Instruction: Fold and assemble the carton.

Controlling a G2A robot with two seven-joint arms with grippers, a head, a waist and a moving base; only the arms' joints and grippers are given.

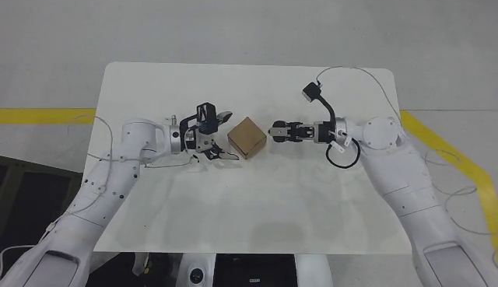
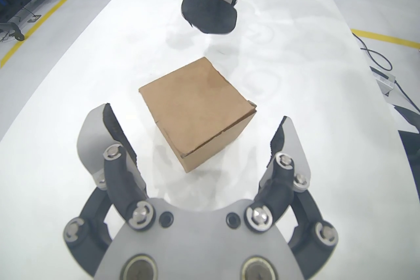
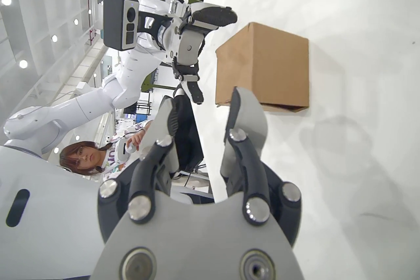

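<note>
Top view: found brown carton (image 1: 247, 137) near middle of white tabletop (image 1: 257, 209), closed into cube, set cornerwise between left jaws and right jaws. Left wrist view: saw left jaws spread wide, empty, near carton (image 2: 197, 110) without touching; noted slight gap along one flap seam. Right wrist view: saw right jaws parted less widely, gripping nothing, just beside carton (image 3: 262, 71), tips clear of it.
</note>
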